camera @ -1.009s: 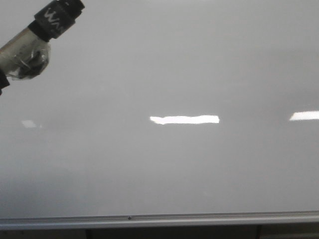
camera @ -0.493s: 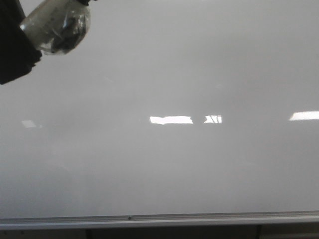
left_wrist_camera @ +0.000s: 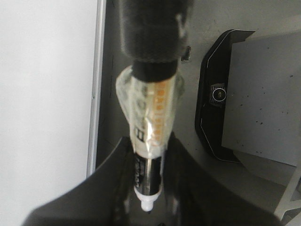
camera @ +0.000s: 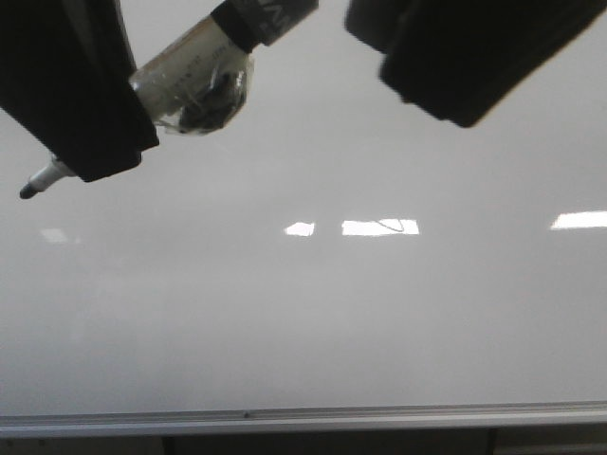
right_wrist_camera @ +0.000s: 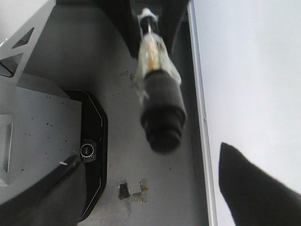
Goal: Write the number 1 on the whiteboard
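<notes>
Your left gripper [left_wrist_camera: 146, 188] is clamped on a black marker pen wrapped in clear crinkled tape [camera: 194, 81], its pale tip [camera: 33, 186] jutting out at the front view's left edge in front of the large glossy pale grey whiteboard [camera: 313, 322] with the silver rail [camera: 303, 414]; whether the tip touches the board cannot be told. Your right gripper [right_wrist_camera: 155, 197] hangs spread apart with nothing between its dark fingers [right_wrist_camera: 254, 188], cut off at the front view's top right. No black stroke of the number 1 can be made out on the board, part of which the arms hide.
</notes>
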### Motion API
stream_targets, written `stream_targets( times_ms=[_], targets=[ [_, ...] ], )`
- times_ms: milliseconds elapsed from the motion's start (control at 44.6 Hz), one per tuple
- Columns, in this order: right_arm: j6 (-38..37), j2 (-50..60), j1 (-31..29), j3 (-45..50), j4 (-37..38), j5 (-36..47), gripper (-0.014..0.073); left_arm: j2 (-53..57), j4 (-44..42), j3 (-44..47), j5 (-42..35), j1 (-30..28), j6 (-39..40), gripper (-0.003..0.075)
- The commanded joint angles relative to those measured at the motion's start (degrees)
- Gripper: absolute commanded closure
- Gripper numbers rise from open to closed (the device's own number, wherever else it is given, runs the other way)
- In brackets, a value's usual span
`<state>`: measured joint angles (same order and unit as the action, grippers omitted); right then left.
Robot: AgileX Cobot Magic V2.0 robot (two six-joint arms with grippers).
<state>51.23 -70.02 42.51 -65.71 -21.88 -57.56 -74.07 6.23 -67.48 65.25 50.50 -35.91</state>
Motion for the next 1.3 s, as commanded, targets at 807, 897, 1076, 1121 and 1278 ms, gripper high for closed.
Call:
stream_targets(
  times_ms=[807,897,1076,1121,1278],
  targets=[
    [0.8,-2.2,3.3,-5.1,-4.1,6.0,0.0291,1.1,-0.2,-1.9,-1.4,0.4,0.0,0.0689],
    [0.8,-2.2,3.3,-5.1,-4.1,6.0,0.0298,1.1,-0.2,-1.9,-1.4,0.4,0.0,0.0689],
    [0.8,-3.2,3.3,-5.1,-4.1,6.1,0.0298,1.1,-0.2,-1.9,-1.5,0.4,0.0,0.0689],
    [0.8,-3.5,3.3,-5.1,-4.1,6.2,0.0298,1.1,-0.2,-1.9,-1.6,0.4,0.0,0.0689],
    [0.8,-3.6,3.3,-5.1,-4.4,6.3,0.0305,1.1,-0.2,-1.9,-1.6,0.4,0.0,0.0689]
  ],
)
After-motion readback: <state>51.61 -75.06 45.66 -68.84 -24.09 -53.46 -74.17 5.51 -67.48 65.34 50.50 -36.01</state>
